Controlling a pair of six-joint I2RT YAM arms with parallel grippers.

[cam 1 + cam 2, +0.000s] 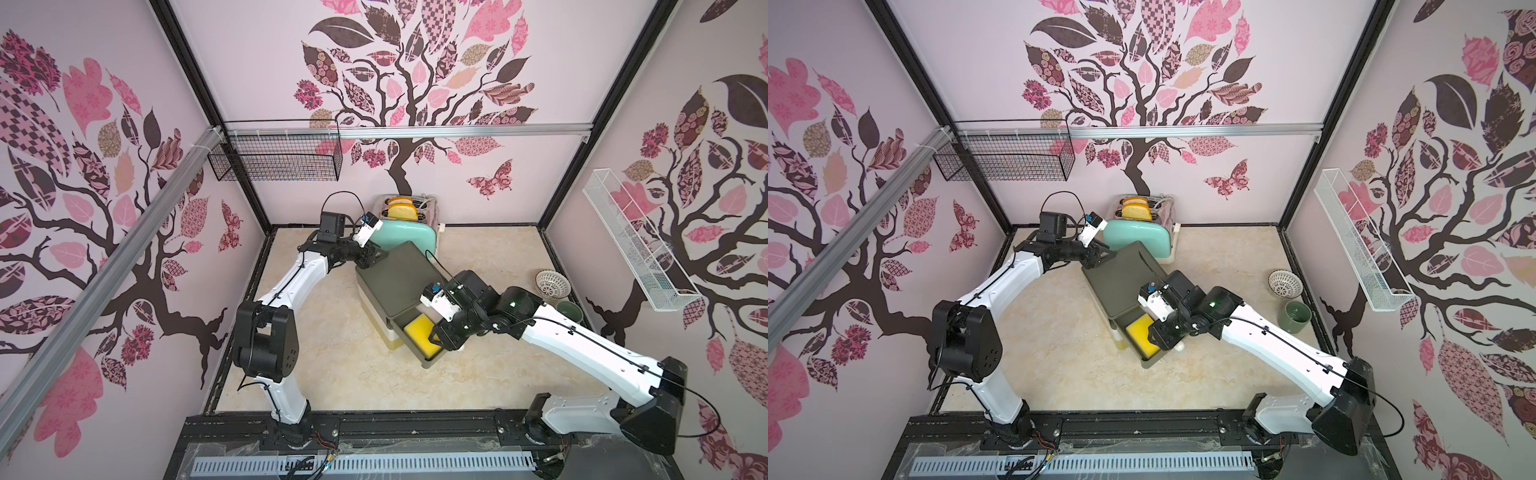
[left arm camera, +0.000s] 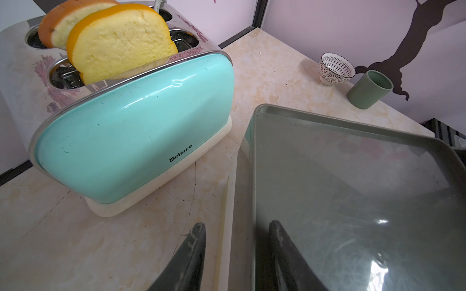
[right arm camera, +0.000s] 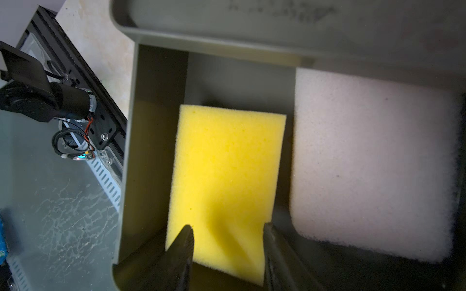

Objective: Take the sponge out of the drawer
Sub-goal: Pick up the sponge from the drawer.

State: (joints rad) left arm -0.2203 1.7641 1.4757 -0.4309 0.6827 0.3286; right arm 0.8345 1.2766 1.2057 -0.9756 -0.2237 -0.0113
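Observation:
A yellow sponge [image 1: 417, 328] [image 1: 1137, 329] [image 3: 227, 163] lies flat in the open top drawer [image 1: 429, 362] [image 1: 1150, 362] [image 3: 131, 151] of a grey-green drawer unit [image 1: 395, 278] [image 1: 1117, 282] [image 2: 353, 189]. My right gripper [image 1: 434, 338] [image 1: 1152, 337] [image 3: 228, 229] hangs open over the sponge's near end, one finger at each long edge. My left gripper [image 1: 376, 253] [image 1: 1100, 251] [image 2: 237, 224] is at the unit's far corner, open astride its top rim, with one finger outside and one over the top.
A pale foam block [image 3: 373, 163] fills the drawer beside the sponge. A mint toaster [image 1: 409, 235] [image 2: 136, 131] with bread slices stands behind the unit. A patterned bowl [image 1: 552, 284] and a green cup [image 1: 568, 311] sit by the right wall. Wire baskets [image 1: 276, 156] hang on the walls.

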